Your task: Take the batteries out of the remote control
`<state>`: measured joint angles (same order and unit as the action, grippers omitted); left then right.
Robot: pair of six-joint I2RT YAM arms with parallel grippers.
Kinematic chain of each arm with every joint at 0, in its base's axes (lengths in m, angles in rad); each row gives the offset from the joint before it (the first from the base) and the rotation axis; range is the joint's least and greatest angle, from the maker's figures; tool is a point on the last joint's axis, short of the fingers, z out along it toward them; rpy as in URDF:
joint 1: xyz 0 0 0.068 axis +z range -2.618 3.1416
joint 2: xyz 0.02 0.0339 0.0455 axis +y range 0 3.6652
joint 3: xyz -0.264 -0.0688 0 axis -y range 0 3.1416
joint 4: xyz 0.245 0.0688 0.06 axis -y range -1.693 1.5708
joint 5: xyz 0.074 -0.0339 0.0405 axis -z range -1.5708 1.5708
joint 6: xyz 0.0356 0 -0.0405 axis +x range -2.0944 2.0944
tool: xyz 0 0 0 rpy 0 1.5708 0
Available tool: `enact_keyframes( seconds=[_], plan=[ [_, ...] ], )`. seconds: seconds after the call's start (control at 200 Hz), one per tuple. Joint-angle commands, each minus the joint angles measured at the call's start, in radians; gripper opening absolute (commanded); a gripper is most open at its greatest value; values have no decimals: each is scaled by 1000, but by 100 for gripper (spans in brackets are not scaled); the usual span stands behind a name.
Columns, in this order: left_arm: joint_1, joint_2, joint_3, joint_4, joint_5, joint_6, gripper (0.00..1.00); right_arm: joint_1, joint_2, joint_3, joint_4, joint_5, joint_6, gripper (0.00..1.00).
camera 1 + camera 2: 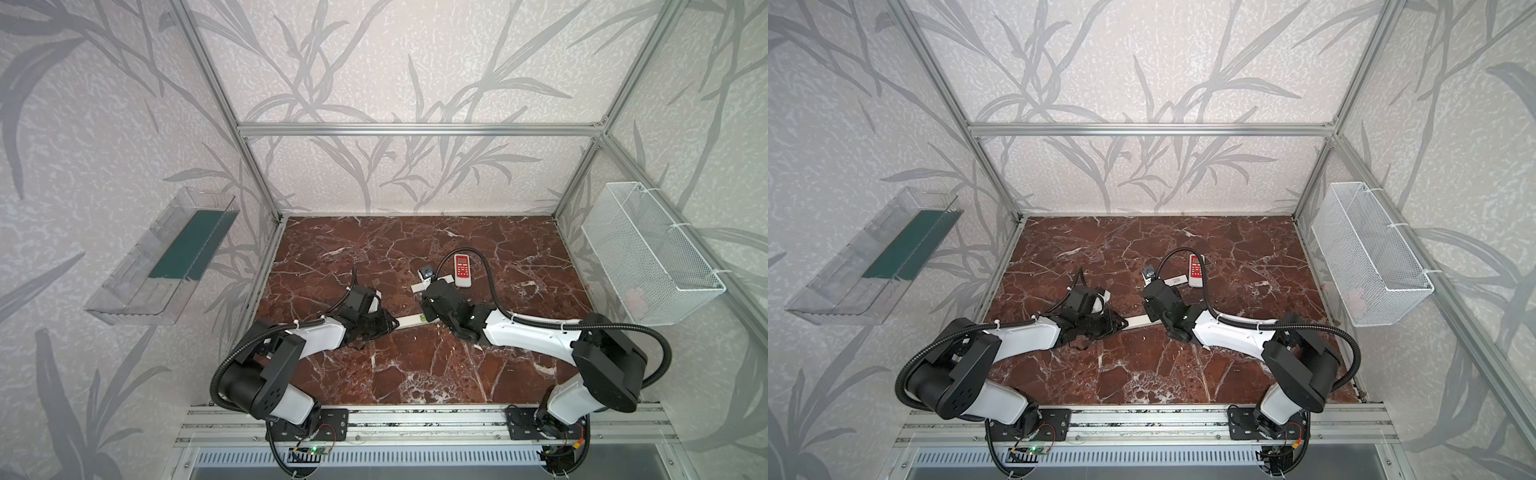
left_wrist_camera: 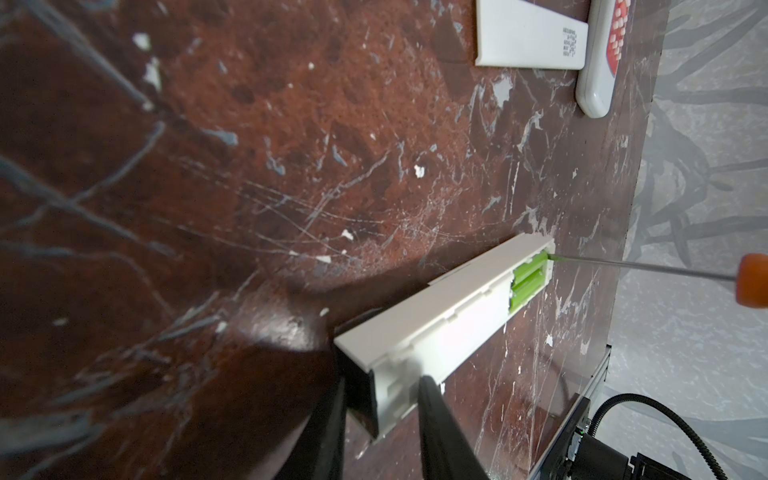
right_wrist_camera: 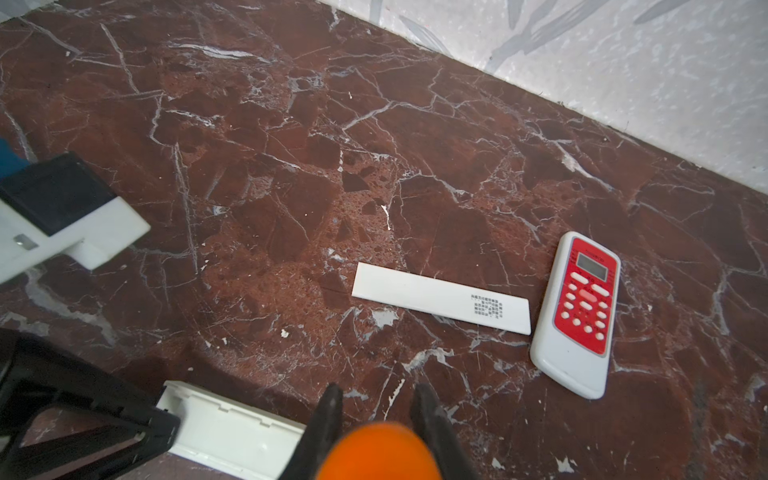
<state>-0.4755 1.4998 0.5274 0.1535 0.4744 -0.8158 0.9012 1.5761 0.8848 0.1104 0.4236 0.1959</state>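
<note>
prying wants gentle leverage: left pincer (image 2: 395, 388) clamps remote (image 2: 436, 328), right pincer (image 3: 378, 397) clamps screwdriver (image 2: 644, 268), tip at batteries (image 2: 652, 281) far from left pincer.

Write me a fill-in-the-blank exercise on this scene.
The right gripper grips a screwdriver whose handle is ____.
The batteries in the white remote's open compartment are ____.
The loose battery cover lies beside the keypad remote, whose face is ____.
Missing: orange; green; red.

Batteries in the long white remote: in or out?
In: the batteries lie in the uncovered compartment of the white remote, screwdriver tip at them.
</note>
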Motion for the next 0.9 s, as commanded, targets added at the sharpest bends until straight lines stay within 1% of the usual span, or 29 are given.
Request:
enact_keyframes(
  seconds=[0.0, 0.28, 0.45, 0.61, 0.805, 0.88, 0.9],
  plan=[
    [0, 37, -29, -86, -40, -12, 30, 0, 14, -33, -19, 33, 22, 0],
    [0, 24, -45, -82, -48, -23, 29, 0, 30, -56, 31, 84, 56, 0],
    [0, 23, -61, -65, -48, -41, 28, -6, 14, -66, 63, 56, 108, 0],
    [0, 24, -73, -48, -46, -54, 26, -28, -14, -96, 99, -12, 216, 0],
    [-2, 25, -81, -34, -43, -70, 21, -72, -49, -162, 183, -78, 392, 0],
    [-1, 23, -87, -29, -42, -77, 20, -93, -59, -192, 223, -96, 436, 0],
    [-2, 22, -90, -26, -42, -77, 20, -98, -61, -199, 232, -97, 472, 0]
  ],
)
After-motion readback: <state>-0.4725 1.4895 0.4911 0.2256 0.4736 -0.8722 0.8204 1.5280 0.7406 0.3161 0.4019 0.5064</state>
